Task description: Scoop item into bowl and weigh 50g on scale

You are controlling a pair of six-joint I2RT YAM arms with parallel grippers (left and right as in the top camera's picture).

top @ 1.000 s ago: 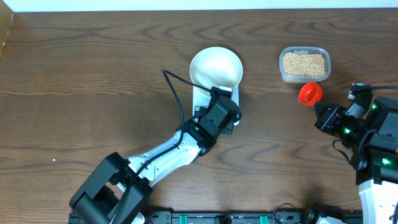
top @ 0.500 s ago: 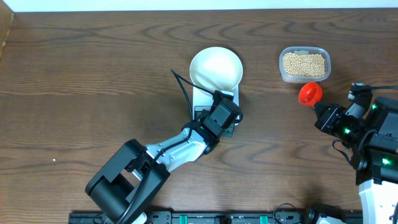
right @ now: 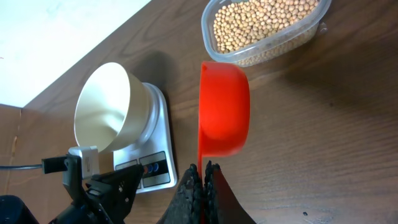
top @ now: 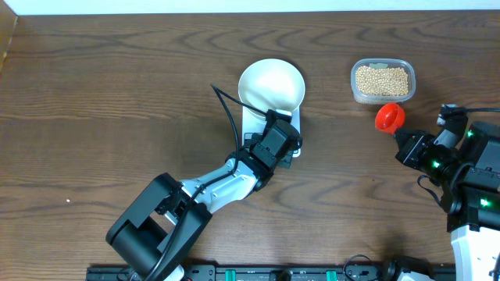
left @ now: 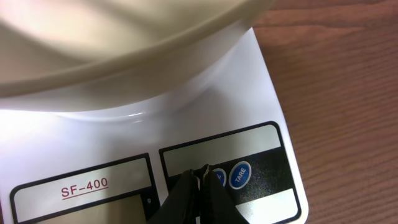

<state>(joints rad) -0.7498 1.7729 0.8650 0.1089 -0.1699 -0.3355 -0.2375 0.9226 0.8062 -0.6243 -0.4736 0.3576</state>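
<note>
The white bowl (top: 271,84) stands empty on the white scale (top: 255,122); both also show in the left wrist view, the bowl (left: 124,50) above the scale (left: 249,118). My left gripper (left: 202,172) is shut, its tips on the scale's button panel beside the blue TARE button (left: 240,174). My right gripper (right: 203,169) is shut on the handle of a red scoop (right: 224,115), empty, held just in front of the clear tub of beans (top: 382,80). The beans (right: 261,22) fill the tub.
The left arm (top: 226,183) lies diagonally across the table's front middle toward the scale. The right arm (top: 469,183) stands at the right edge. A pale wall edge runs along the back of the wooden table (top: 117,94).
The left arm's elbow has shifted slightly right while its gripper stays at the scale's front. The right arm and scoop have not moved.
</note>
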